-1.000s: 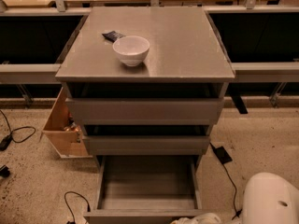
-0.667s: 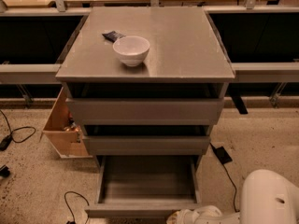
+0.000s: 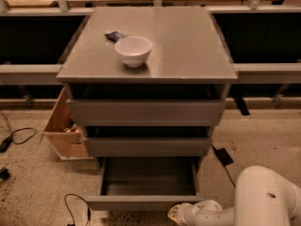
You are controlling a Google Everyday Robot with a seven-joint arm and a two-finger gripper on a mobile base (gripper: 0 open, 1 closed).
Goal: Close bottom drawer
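1. The narrow matte grey bottom drawer (image 3: 141, 202) is shown open, drawn out of the grey three-drawer cabinet (image 3: 188, 46). Its low front panel is set just left of the white gripper (image 3: 178, 214) and slightly beyond it.
2. The tray's long axis is directed away from the gripper, into the cabinet.
3. The white arm (image 3: 263, 197) is held low, extended from the right. Whether the gripper is spread or pressed together cannot be told.
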